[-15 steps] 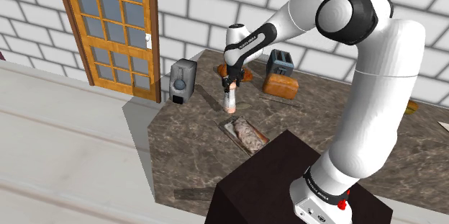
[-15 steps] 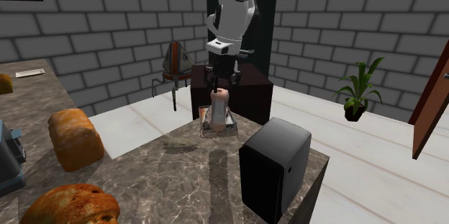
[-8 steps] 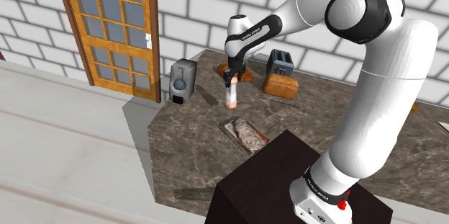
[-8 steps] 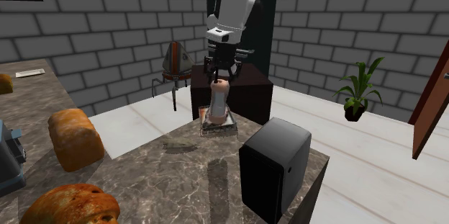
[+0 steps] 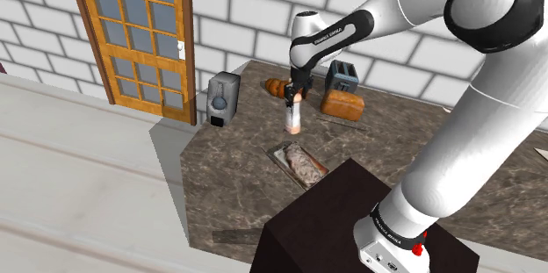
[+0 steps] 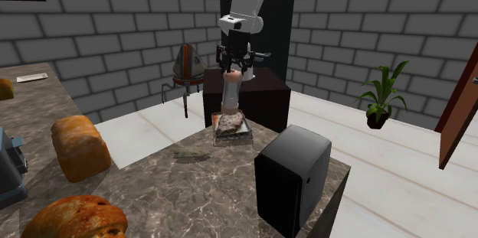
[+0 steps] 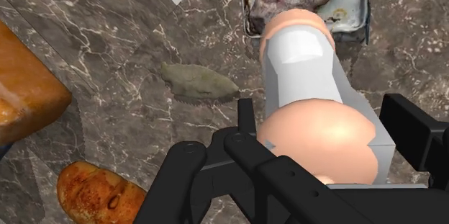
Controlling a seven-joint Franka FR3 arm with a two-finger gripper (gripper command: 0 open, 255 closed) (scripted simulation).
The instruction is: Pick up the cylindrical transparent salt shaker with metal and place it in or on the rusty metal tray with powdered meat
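Observation:
The salt shaker [image 5: 294, 118] has a pale grey body with peach-coloured ends. It hangs upright in the air above the marble counter, and my gripper [image 5: 297, 97] is shut on its upper end. From the second exterior view the shaker [image 6: 229, 96] hangs below the gripper [image 6: 234, 69], just over the far end of the tray [image 6: 230, 141]. The wrist view has both black fingers of the gripper [image 7: 324, 137] clasping the shaker [image 7: 306, 78], with the tray's rim [image 7: 354, 15] beyond its tip. The rusty tray [image 5: 277, 155] holds a mottled lump of meat [image 5: 303, 165].
A dark grey box [image 5: 224, 98] stands at the counter's corner; it is also nearest the camera in the second exterior view [image 6: 291, 179]. A toaster [image 5: 341, 74] and bread loaves [image 5: 342, 104] lie behind the gripper. The black stand [image 5: 351, 219] borders the tray. An orange door [image 5: 132, 34] is at the left.
My gripper has risen with the shaker and carried it toward the shoulder view's right, closer to the tray. The shaker now hangs higher above the counter.

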